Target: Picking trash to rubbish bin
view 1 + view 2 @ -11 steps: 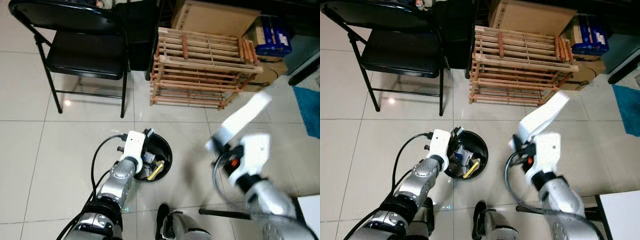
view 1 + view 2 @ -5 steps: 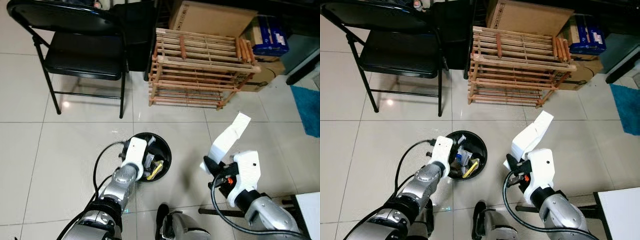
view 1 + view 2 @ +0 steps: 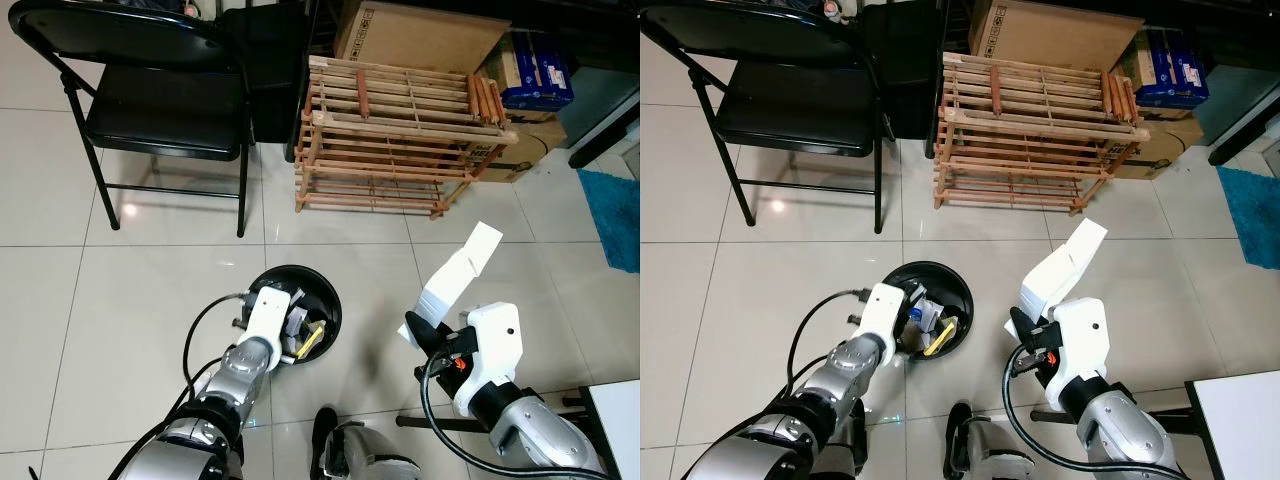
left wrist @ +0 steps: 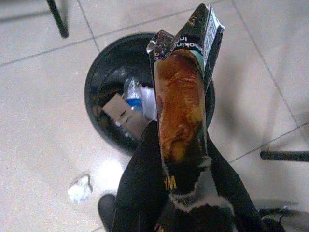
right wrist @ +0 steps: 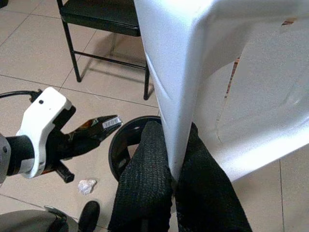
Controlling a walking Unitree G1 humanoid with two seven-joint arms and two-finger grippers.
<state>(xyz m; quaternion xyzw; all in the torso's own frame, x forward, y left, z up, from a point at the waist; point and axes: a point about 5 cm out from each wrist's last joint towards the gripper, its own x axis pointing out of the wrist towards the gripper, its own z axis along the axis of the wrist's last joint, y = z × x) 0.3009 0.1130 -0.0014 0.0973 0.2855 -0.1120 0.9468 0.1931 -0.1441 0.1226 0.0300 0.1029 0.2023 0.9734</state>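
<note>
Left hand (image 4: 186,193) clamps a wrapper (image 4: 183,101) over the bin (image 3: 322,300) — right hand (image 5: 169,179) grips a white box (image 3: 1060,272) alongside.

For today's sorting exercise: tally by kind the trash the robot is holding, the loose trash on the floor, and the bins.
Snack wrappers held: 1 (snack wrapper, left gripper)
White cartons held: 1 (white carton, right gripper)
Crumpled paper on floor: 1 (crumpled paper)
Bins: 1 (black bin)
Total: 4

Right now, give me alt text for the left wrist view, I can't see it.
The left gripper holds a torn snack wrapper over a black rubbish bin containing a bottle and cardboard. A crumpled paper scrap lies on the tiled floor beside the bin.
</note>
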